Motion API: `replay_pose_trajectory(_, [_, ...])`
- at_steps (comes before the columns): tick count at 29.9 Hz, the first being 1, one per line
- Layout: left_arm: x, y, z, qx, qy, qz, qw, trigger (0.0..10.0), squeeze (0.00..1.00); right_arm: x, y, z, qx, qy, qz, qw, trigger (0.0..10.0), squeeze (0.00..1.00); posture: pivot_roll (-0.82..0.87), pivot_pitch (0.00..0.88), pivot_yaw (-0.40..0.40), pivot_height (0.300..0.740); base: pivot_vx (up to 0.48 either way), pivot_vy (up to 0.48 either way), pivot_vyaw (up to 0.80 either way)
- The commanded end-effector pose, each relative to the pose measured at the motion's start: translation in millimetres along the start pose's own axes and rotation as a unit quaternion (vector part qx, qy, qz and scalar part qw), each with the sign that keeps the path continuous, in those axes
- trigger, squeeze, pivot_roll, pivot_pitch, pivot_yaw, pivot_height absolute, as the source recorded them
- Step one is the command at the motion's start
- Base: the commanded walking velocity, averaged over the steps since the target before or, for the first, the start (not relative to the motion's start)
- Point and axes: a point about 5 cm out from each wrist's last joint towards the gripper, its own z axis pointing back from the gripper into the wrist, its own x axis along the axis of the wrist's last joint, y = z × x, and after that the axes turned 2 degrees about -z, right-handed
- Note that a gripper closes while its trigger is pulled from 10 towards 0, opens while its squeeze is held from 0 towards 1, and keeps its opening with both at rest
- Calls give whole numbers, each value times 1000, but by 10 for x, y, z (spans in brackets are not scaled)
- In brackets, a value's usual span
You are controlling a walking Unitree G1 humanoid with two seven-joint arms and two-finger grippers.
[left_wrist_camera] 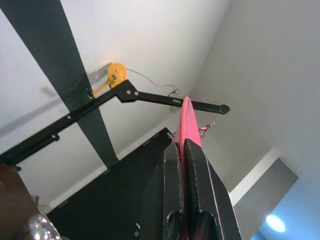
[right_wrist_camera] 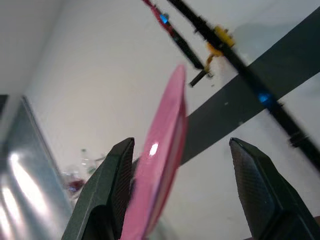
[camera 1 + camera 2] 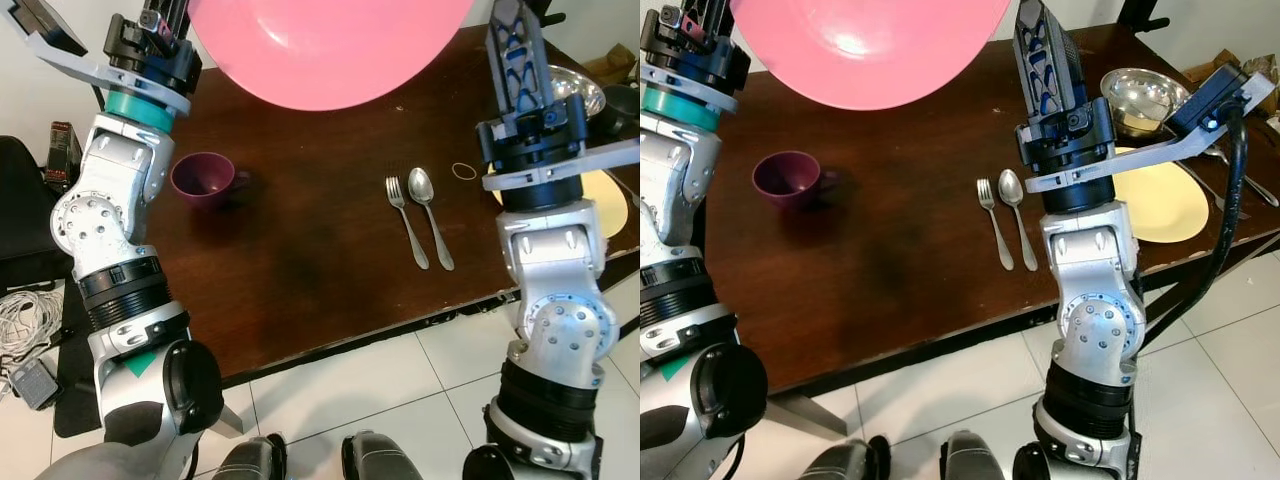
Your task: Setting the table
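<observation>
A large pink plate (image 3: 330,50) is held high above the dark wooden table (image 3: 300,290), close to my head camera. My left gripper (image 1: 182,145) is shut on its rim, and the plate's thin edge (image 1: 186,120) runs out between the fingers. My right gripper (image 2: 182,142) is raised at the plate's other side and is open. The pink rim (image 2: 165,150) lies in the gap close to one finger, and whether they touch is unclear. On the table lie a fork (image 3: 405,220) and a spoon (image 3: 430,215) side by side, with a purple mug (image 3: 203,178) to their left.
A yellow plate (image 3: 1160,200) and a steel bowl (image 3: 1140,95) sit at the table's right end behind my right arm. A small rubber band (image 3: 464,171) lies near the spoon. Cables (image 3: 25,320) and a black chair (image 3: 20,210) are on the floor to the left.
</observation>
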Motion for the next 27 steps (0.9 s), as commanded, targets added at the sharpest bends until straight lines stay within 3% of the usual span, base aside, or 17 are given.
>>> replay_pose_trajectory(1, [-66, -60, -28, -13, 13, 8, 1000, 10000, 0, -103, 43, -14, 14, 17, -27, 999, 10000, 0, -132, 0, 68, 740, 0, 0, 0])
replay_pose_trajectory(10, [-240, -75, 5, -11, 39, 23, 999, 10000, 0, -272, 72, -41, 21, 45, -65, 997, 10000, 0, -130, 0, 63, 740, 0, 0, 0])
replay_pose_trajectory(11, [-276, -73, 21, -10, 46, 23, 999, 10000, 0, -283, 68, -46, 19, 46, -69, 996, 4275, 0, -130, 0, 62, 740, 0, 0, 0])
replay_pose_trajectory(13, [-301, -72, 33, -9, 50, 23, 998, 10000, 0, -289, 66, -48, 17, 46, -72, 996, 4275, 0, -130, 0, 62, 740, 0, 0, 0])
replay_pose_trajectory(14, [-319, -65, 47, -7, 54, 23, 998, 10000, 0, -283, 58, -50, 15, 44, -73, 996, 0, 0, -131, 0, 62, 740, 0, 0, 0])
replay_pose_trajectory(19, [-342, -39, 83, 2, 62, 18, 998, 10000, 0, -236, 39, -53, 12, 35, -74, 997, 0, 0, -131, 0, 62, 740, 0, 0, 0])
replay_pose_trajectory(27, [-380, 39, 183, 21, 98, -31, 994, 10000, 0, -157, 9, -45, 12, 18, -74, 997, 0, 0, -132, 0, 64, 740, 0, 0, 0])
